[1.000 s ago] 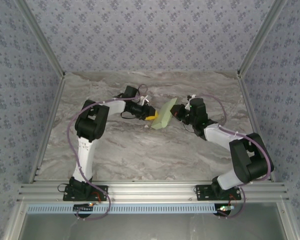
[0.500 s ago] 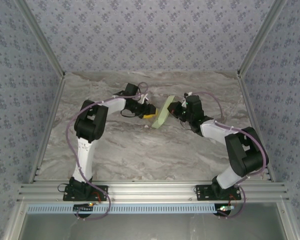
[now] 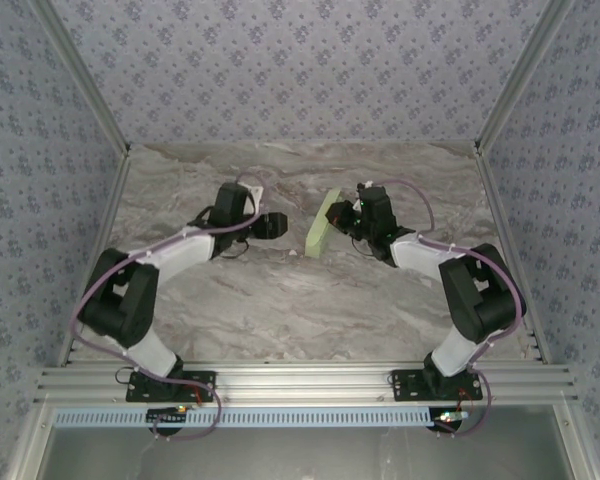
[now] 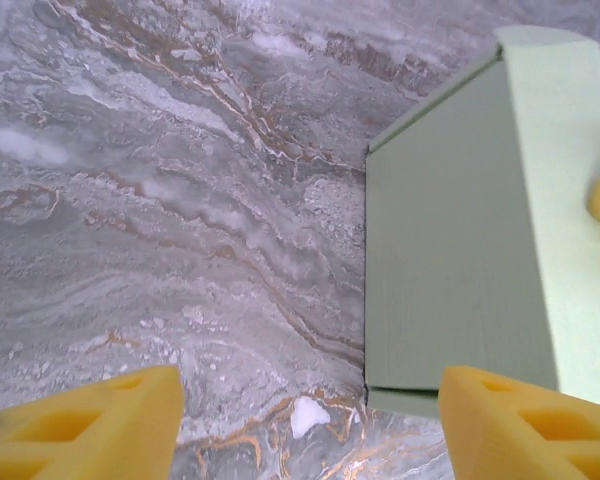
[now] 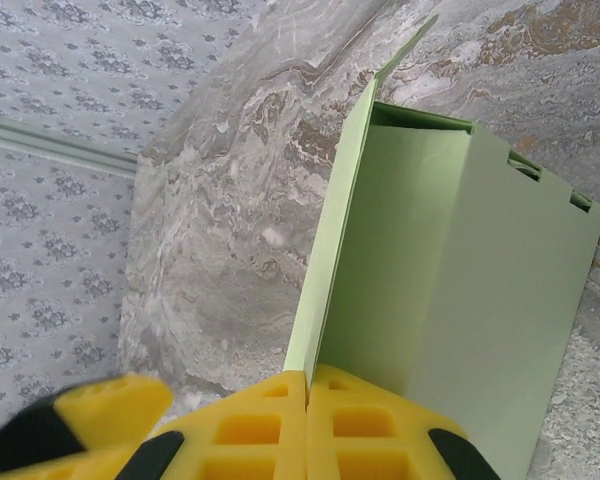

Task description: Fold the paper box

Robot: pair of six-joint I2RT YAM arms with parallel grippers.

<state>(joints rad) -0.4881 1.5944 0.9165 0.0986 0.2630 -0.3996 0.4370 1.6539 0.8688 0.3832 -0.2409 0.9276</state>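
Right gripper (image 5: 307, 388) pinches the paper box (image 5: 450, 260); left gripper (image 4: 308, 395) stands wide beside it.

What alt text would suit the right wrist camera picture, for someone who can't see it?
The yellow right gripper is shut on the near edge of a pale green, partly folded paper box. Behind lie a grey marbled table and a patterned wall.
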